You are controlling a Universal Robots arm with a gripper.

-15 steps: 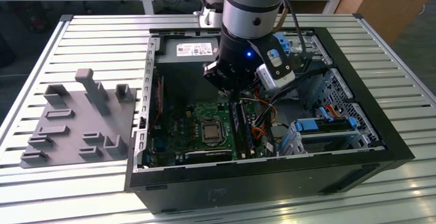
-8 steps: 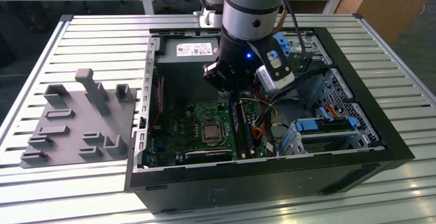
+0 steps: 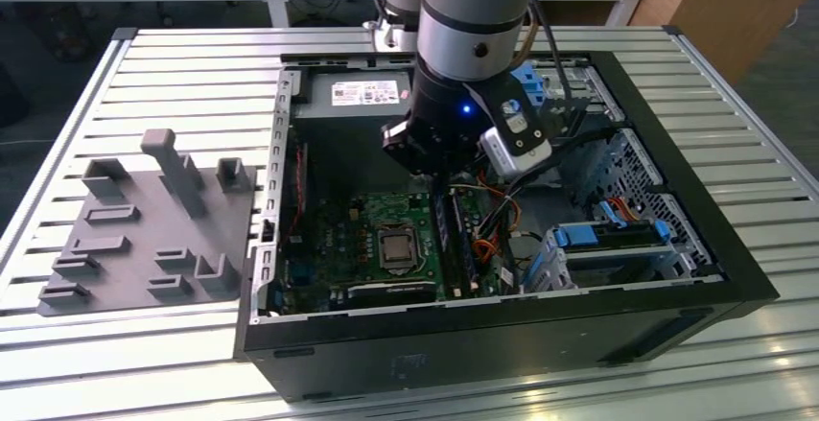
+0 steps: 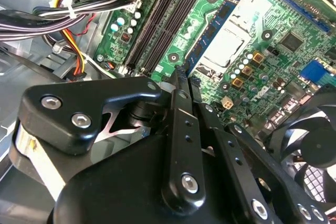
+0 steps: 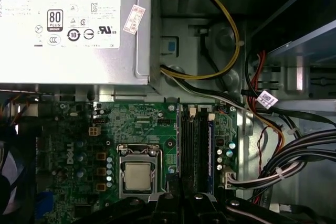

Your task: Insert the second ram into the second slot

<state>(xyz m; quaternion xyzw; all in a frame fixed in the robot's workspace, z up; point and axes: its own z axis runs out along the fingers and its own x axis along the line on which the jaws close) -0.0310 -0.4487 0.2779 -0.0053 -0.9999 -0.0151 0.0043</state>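
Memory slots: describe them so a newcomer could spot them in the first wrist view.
Inside the open computer case, find the green motherboard. The memory slots are the long black parallel channels between the square silver processor socket and the cable bundle.

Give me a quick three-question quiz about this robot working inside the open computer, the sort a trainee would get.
1. True or false: the computer case lies closed on the table.
2. In the second wrist view, the hand is nearest to: A the power supply, B the memory slots, C the drive bays.
3. Fill in: at the exterior view's left of the case lies a ___ tray of upright blocks.
Key: 1 false; 2 B; 3 grey.
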